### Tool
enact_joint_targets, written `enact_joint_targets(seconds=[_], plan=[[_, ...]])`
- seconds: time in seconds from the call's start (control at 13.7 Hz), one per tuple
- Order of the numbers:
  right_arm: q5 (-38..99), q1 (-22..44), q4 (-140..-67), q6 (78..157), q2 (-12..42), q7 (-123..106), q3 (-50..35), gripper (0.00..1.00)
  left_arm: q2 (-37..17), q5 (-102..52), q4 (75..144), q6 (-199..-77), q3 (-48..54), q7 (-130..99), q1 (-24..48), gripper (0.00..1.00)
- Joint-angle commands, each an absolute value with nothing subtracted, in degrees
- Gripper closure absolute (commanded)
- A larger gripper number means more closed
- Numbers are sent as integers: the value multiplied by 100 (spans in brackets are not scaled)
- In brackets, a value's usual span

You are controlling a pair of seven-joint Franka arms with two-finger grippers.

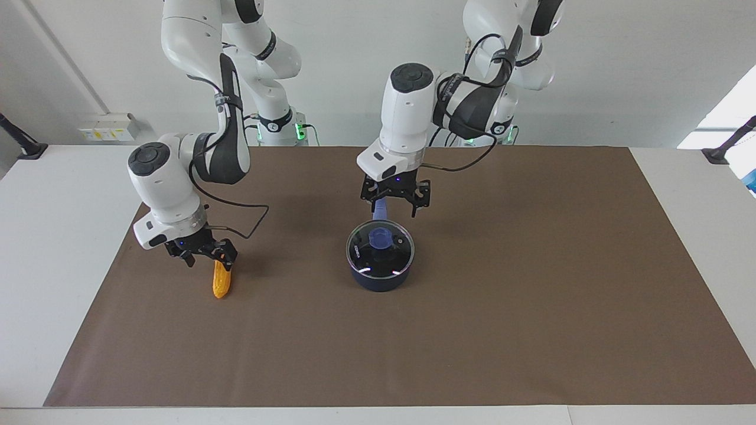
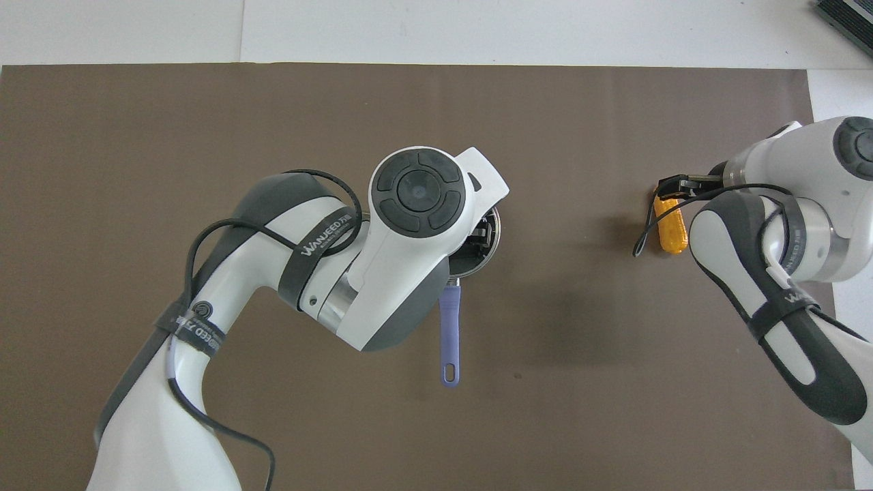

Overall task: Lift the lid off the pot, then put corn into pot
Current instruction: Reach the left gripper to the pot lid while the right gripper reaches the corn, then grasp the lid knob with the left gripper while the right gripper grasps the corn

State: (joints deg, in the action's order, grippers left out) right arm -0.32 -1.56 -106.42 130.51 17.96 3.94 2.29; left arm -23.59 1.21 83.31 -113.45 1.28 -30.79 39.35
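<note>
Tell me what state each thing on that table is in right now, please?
Round clear glass lid with blue knob: on the pot, not lifted.
Small navy-blue saucepan pot: upright, covered.
Orange-yellow bumpy corn cob: on the brown mat, at the right gripper's fingertips.
Left gripper: open, above the lid.
Right gripper: low over the corn.

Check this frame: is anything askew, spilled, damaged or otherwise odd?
Nothing stands out. The lid sits squarely on the pot, upright on the brown mat. The left claw hangs open over the pot's lid. The right claw is at the upper end of the corn. No spills or damage.
</note>
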Motion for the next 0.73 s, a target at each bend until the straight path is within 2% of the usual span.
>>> enact_joint_targets(seconds=[0.0, 0.22, 0.51, 0.66], plan=[[-97, -176, -10723, 13219, 1802, 308, 211, 0, -2663, 343, 8139, -11653, 18, -3278, 4061, 0], [-97, -185, -10723, 13262, 2029, 264, 211, 0, -2865, 360, 8130, -11804, -9, -3296, 4069, 0], [-97, -158, -10731, 13833, 2407, 246, 211, 0, -2909, 352, 8182, -11996, 9, -3366, 4069, 0], [-97, -115, -10731, 13965, 2434, 333, 202, 0, -3006, 360, 8183, -12251, 9, -3577, 4069, 0]])
